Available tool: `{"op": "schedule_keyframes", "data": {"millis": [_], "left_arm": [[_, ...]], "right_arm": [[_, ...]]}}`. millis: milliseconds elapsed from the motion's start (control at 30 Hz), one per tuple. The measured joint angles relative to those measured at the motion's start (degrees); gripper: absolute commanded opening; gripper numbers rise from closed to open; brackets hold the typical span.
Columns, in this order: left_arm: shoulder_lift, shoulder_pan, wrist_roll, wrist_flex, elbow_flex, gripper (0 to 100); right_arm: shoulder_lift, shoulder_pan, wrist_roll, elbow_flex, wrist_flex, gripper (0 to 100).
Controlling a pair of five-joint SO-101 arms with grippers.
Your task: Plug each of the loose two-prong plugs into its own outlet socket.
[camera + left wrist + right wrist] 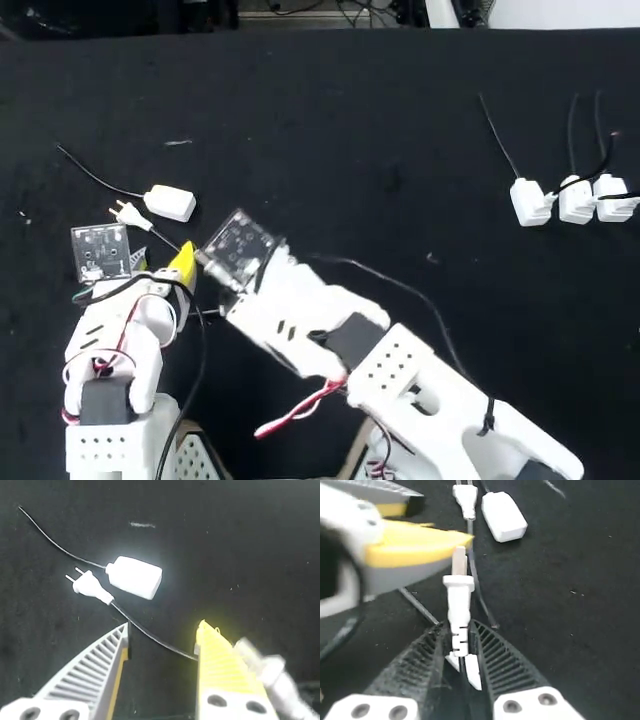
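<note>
In the high view, an outlet socket [170, 203] is seen lying on the black table [350, 120] with a loose plug [125, 213] just beside it, its prongs turned away from the socket. Three further sockets [575, 198] are set close together at the far right, each apparently already fitted. In the left wrist view, the left pincer [162, 630] is held released above the loose plug's cord [145, 630], with socket and plug lying ahead of it. In the right wrist view, the right pincer [457, 624] is clenched on a second plug [456, 597], whose long axis is pointed, prongs first, towards the socket, slightly off line. The left pincer's yellow finger [415, 542] is found at or against those prongs. The right arm is judged the better placed for insertion.
</note>
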Motion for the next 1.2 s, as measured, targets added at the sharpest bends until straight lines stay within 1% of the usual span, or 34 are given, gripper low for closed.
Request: {"op": "schedule_keyframes", "data": {"millis": [300, 433, 533, 633, 833, 900, 967, 1100, 1200], "left_arm": [[-0.1, -0.2, 0.0, -0.7, 0.5, 23], [-0.1, -0.2, 0.2, 0.4, 0.5, 22], [-0.1, 1.8, 0.2, 1.0, 0.5, 22], [-0.1, 3.6, -1.4, 1.1, 0.5, 22], [-0.1, 3.9, -1.7, 1.1, 0.5, 22], [-0.1, 2.8, -1.7, 1.1, 0.6, 22], [0.0, 0.2, -1.5, 1.1, 0.4, 22], [-0.1, -3.9, 1.0, 1.1, -0.8, 22], [-0.1, -4.4, 1.1, 1.1, -1.1, 22]], "right_arm": [[0.0, -0.9, -0.1, 0.0, 0.0, 1.1], [0.0, -0.9, -0.1, 0.3, -1.3, 1.1], [0.0, -0.9, -0.1, 0.4, -1.6, 1.1], [0.0, -0.9, -0.1, 0.4, -1.7, 1.1], [0.0, -0.9, -0.1, 0.4, -1.7, 1.1], [0.0, -0.8, -0.1, 1.1, -1.7, 1.1], [0.0, -0.9, -0.1, 1.3, -1.7, 1.1], [0.0, -1.0, 1.3, 1.8, -1.8, 1.1], [0.0, -1.0, 2.6, 2.4, -1.8, 1.1]]}}
